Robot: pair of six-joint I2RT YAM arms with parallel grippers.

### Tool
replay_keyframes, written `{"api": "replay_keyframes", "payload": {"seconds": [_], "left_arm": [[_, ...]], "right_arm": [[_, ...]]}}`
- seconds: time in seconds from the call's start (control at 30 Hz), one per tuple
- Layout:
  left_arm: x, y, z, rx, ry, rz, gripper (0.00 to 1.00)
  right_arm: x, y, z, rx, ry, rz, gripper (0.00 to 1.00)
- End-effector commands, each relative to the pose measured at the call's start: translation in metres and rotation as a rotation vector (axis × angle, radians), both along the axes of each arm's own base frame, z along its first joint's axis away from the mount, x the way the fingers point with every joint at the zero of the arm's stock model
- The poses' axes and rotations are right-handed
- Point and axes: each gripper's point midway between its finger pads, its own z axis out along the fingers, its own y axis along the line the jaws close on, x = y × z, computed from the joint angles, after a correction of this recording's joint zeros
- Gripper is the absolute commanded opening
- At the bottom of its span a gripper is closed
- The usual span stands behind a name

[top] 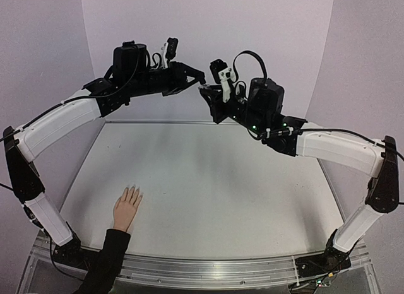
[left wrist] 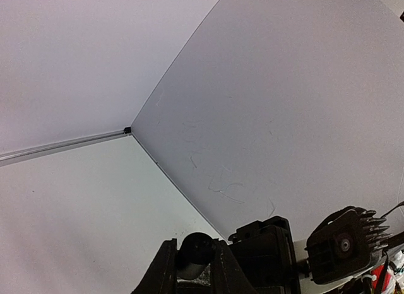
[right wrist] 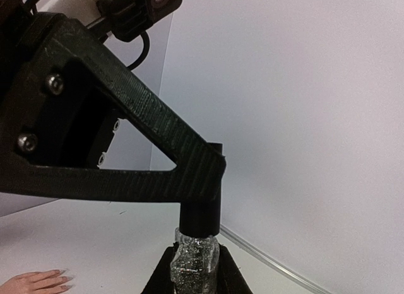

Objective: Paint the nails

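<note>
The pale peach hand (top: 127,205) with a black sleeve lies flat on the table at the near left, its tiny nails (top: 132,190) pointing away. It also shows at the bottom left of the right wrist view (right wrist: 38,282). Both arms are raised and meet high above the far table. My right gripper (right wrist: 196,269) is shut on a small glitter-filled bottle (right wrist: 196,259). My left gripper (left wrist: 194,250) is shut on the bottle's black cap (left wrist: 197,248), which also shows in the right wrist view (right wrist: 201,212). In the top view the two grippers touch tips (top: 203,86).
The white table (top: 214,180) is boxed in by pale walls at the back and sides. A metal rail (top: 208,269) runs along the near edge between the arm bases. The black sleeve (top: 104,259) crosses that rail at the left.
</note>
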Motion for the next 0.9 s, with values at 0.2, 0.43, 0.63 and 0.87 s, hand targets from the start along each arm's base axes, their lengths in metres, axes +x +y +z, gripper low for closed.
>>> {"api": "replay_keyframes", "payload": {"seconds": [0.2, 0.43, 0.63, 0.87], "left_arm": [[-0.115, -0.024, -0.01, -0.06, -0.187, -0.699, 0.06], [-0.174, 0.004, -0.012, -0.088, -0.34, -1.038, 0.02], [-0.14, -0.001, -0.001, -0.021, -0.386, -0.785, 0.12], [-0.087, 0.035, 0.025, 0.02, -0.365, -0.296, 0.67]], "right_arm": [[-0.068, 0.023, 0.053, 0.09, -0.067, 0.474, 0.0], [-0.176, 0.011, 0.088, 0.16, -0.01, 1.149, 0.0], [-0.14, 0.005, 0.082, 0.203, -0.011, 0.969, 0.0], [-0.068, -0.008, 0.05, 0.195, -0.01, 0.557, 0.0]]}}
